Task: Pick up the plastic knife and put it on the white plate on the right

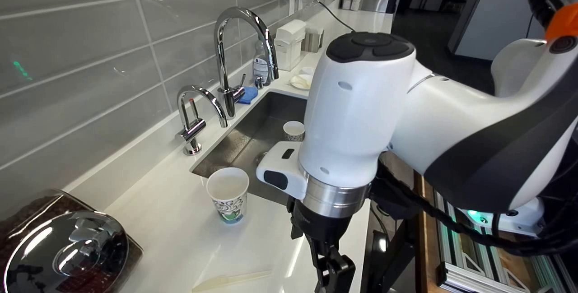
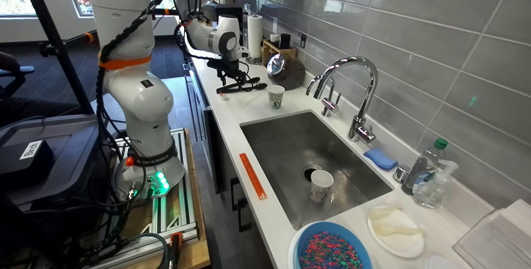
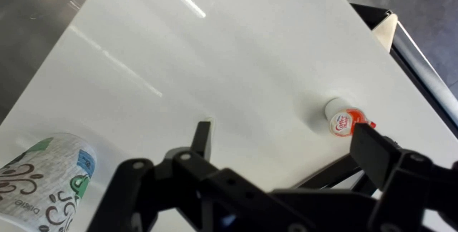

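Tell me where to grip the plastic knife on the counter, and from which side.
I'd take the plastic knife near its middle, from straight above. It lies flat on the counter, long and thin, so the open tool should probably close across its narrow width. The paper cup on that counter stands apart, so a vertical descent would likely clear it.

Knife (image 1: 217, 281) pale cream; plate (image 2: 401, 247) white; pincer (image 3: 286, 144) black; dish (image 2: 327, 226) blue; cup (image 3: 43, 189) brown-swirled.

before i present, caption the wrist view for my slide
Open claw over the white counter, with a patterned paper cup and a Coffee-mate creamer in view.
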Controlling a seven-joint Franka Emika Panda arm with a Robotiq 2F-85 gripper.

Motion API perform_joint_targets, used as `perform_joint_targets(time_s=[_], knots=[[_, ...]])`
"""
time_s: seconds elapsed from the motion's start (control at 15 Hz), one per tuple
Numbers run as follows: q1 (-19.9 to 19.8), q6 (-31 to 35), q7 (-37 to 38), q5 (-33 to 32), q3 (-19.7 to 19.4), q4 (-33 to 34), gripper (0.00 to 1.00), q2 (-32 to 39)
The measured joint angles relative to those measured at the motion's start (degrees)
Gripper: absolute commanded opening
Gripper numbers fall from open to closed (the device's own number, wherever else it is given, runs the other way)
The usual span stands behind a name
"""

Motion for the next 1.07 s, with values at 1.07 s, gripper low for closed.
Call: perform_joint_targets(time_s=[1.07], knots=[[0.2, 2.5, 2.0, -10.8, -3.1, 8.6, 1.0, 9.8]])
